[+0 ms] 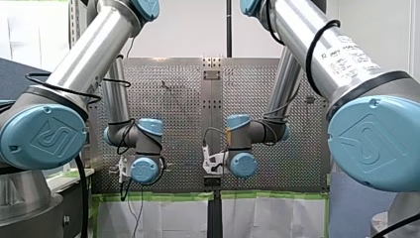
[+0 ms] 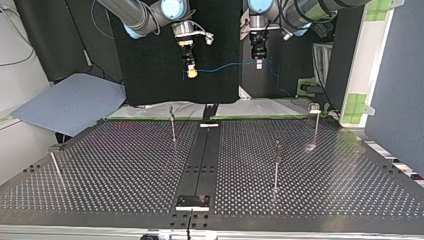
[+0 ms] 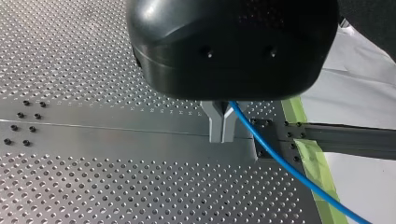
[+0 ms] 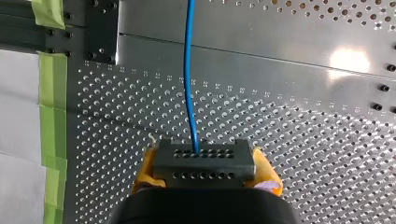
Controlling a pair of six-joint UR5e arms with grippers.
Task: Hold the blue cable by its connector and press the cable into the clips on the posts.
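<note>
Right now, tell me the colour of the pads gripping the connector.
Yellow: the pads clamp the dark connector, clearest in the right wrist view.

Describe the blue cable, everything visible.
The thin blue cable ends in a dark rectangular connector with rows of small holes, clamped between my right gripper's yellow pads. It hangs slightly slack across to my left gripper, whose metal fingers close on it, then trails past green tape. No clip holds it.

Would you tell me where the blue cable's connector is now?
In the right wrist view, the connector sits between my right claw's yellow pads, in front of the perforated panel near the green tape.
</note>
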